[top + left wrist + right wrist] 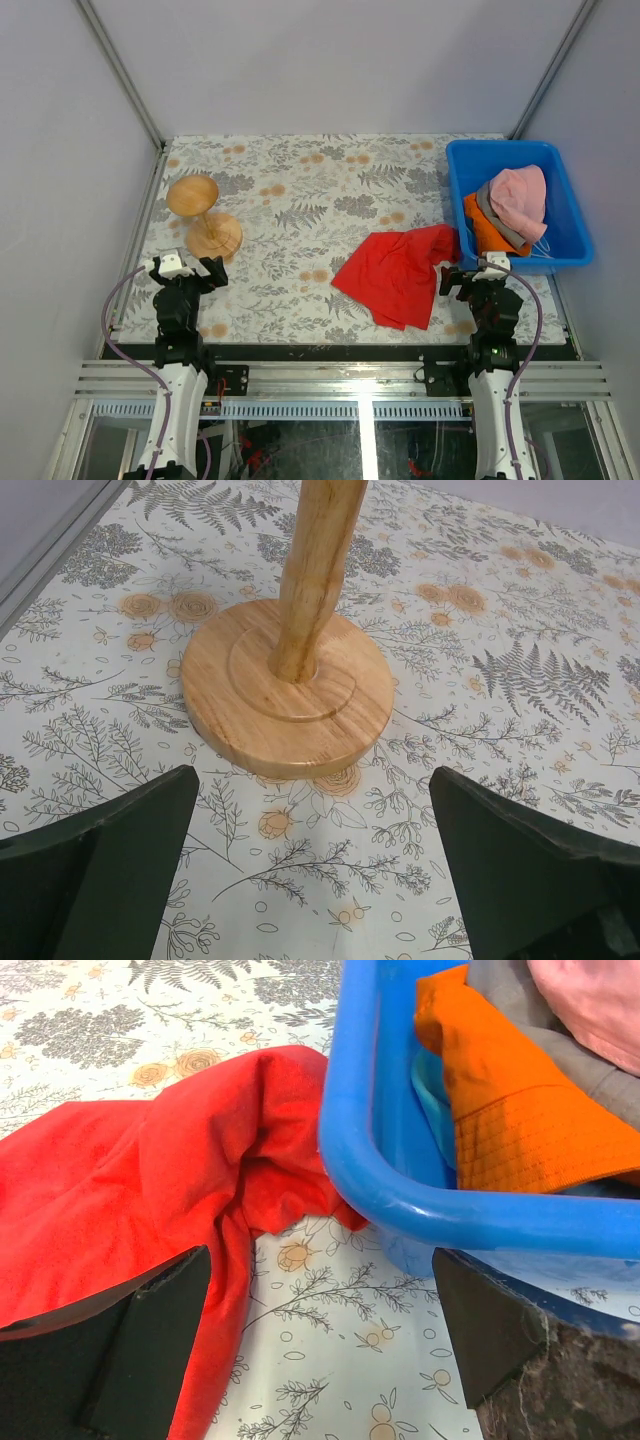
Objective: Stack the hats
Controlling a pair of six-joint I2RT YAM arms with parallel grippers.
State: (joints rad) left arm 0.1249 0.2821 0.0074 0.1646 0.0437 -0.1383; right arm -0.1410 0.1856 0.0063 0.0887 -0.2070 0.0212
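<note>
Four hats lie piled in a blue bin (574,214) at the right: pink hat (520,198) on top, grey hat (497,216) under it, orange hat (482,232) next, teal hat lowest. The right wrist view shows the orange hat (520,1110), the grey hat (545,1025), the pink hat (600,995) and a sliver of teal hat (430,1085) beneath. My right gripper (478,272) (320,1255) stands open just in front of the bin's near corner, holding nothing. My left gripper (187,268) (312,775) is open and empty over the tablecloth.
A wooden mushroom-shaped stand (205,215) rises right ahead of the left gripper, its round base (285,680) close to the fingers. A flat red cloth (400,272) (130,1180) lies crumpled against the bin's rim (400,1195). Grey walls enclose the patterned table.
</note>
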